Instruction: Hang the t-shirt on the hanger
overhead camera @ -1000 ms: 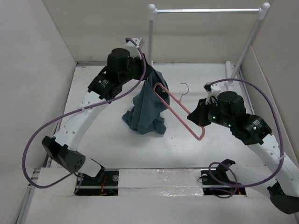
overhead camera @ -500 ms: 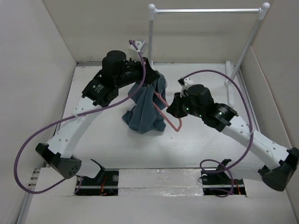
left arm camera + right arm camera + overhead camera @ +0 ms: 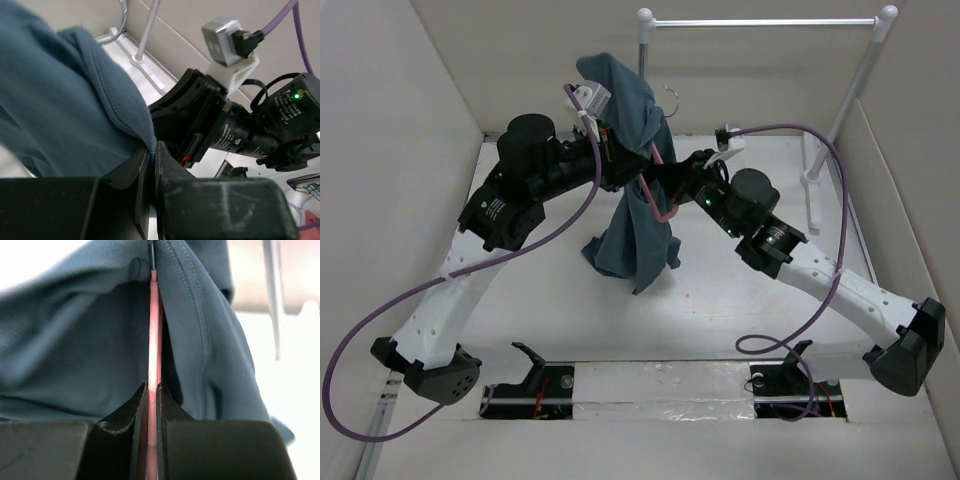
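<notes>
The white tabletop [image 3: 550, 310] carries a white rack [image 3: 760, 22], whose feet stand at the far right corner. Near the middle, the bunched lower end of the blue shirt [image 3: 635, 235] seems to rest on it, the rest of the cloth held up clear.

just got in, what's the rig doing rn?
Both arms are working a blue t-shirt onto the pink hanger. The left hand is shut on a hemmed edge of the shirt, holding it raised with the rest hanging down. The right hand is shut on the hanger's wire, which runs up inside the fabric. Its silver hook shows beside the shirt's top.
</notes>
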Available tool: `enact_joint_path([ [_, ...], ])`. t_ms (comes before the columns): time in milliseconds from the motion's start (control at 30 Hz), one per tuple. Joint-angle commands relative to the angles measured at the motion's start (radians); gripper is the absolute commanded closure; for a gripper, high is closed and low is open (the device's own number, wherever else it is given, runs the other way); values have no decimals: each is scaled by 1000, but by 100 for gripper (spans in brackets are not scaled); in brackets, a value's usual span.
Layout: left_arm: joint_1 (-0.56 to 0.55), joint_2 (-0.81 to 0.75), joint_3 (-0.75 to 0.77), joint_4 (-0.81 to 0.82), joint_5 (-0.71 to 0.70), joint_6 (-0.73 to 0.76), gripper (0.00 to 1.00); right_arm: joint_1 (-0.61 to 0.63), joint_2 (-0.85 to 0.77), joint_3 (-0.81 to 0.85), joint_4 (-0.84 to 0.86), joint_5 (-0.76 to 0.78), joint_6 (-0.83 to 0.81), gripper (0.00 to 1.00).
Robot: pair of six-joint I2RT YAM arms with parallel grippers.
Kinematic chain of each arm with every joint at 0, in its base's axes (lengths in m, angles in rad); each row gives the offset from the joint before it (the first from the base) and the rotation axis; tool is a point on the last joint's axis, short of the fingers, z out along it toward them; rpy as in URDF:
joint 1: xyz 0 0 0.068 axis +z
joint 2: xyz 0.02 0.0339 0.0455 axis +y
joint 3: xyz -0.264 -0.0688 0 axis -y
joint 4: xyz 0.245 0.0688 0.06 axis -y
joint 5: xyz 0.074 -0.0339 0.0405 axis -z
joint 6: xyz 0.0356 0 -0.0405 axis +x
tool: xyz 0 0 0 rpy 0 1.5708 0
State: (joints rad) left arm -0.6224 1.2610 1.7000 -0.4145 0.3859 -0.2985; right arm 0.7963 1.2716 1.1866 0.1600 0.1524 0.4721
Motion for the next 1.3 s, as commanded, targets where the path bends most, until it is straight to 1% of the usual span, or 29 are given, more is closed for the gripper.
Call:
enact_joint_path([
  [0, -8, -41, 38, 34, 21, -31, 100, 12, -15, 5, 344, 20, -12, 100],
  [67, -8, -31, 32, 10, 45, -33, 100, 12, 18, 30, 371, -13, -26, 100],
  [167, -8, -14, 12, -64, 73, -4, 100, 23, 32, 61, 420, -13, -52, 100],
  [200, -8, -26, -6, -63, 64, -1, 97, 23, 28, 62, 440, -13, -61, 100],
  [233, -8, -58, -35, -46, 27, 1, 78, 23, 19, 59, 447, -11, -73, 100],
  [267, -8, -72, -43, -35, 1, -2, 66, 23, 14, 56, 447, -13, -73, 100],
  [333, -8, -94, -22, -14, -74, -5, 47, 23, 5, 48, 444, -16, -93, 100],
  [367, -8, -94, -1, -14, -99, 1, 34, 23, 0, 39, 443, -17, -95, 100],
  [400, -8, -84, 24, -17, -119, 1, 32, 23, -9, 35, 446, -19, -96, 100],
  [433, -8, -75, 82, -23, -161, -2, 32, 23, -14, 30, 446, -22, -96, 100],
  [500, -8, -34, 145, -21, -212, -33, 35, 23, -24, 19, 441, -28, -113, 100],
  [533, -8, -20, 202, -8, -275, -50, 36, 23, -32, 16, 438, -25, -124, 100],
  [633, -8, 21, 266, 51, -364, -135, 40, 32, -51, -1, 421, -7, -148, 100],
  [733, 49, 60, 289, 89, -340, -266, 39, 32, -60, -15, 406, 3, -158, 100],
  [800, 49, 101, 308, 79, -369, -304, 36, 32, -69, -18, 397, 9, -165, 100],
  [833, 49, 112, 319, 72, -412, -335, 35, 41, -72, -19, 394, 10, -168, 100],
  [900, 49, 132, 313, 89, -439, -356, 31, 41, -77, -15, 377, 15, -187, 100],
  [967, 49, 150, 302, 132, -438, -382, 29, 53, -77, -10, 368, 25, -204, 100],
  [1100, 49, 216, 354, 109, -415, -410, 29, 73, -69, 2, 351, 42, -243, 100],
  [1200, 49, 227, 328, 120, -424, -427, 30, 84, -71, 8, 352, 55, -260, 100],
  [1267, 49, 225, 300, 128, -452, -438, 32, 93, -72, 13, 354, 67, -279, 100],
])
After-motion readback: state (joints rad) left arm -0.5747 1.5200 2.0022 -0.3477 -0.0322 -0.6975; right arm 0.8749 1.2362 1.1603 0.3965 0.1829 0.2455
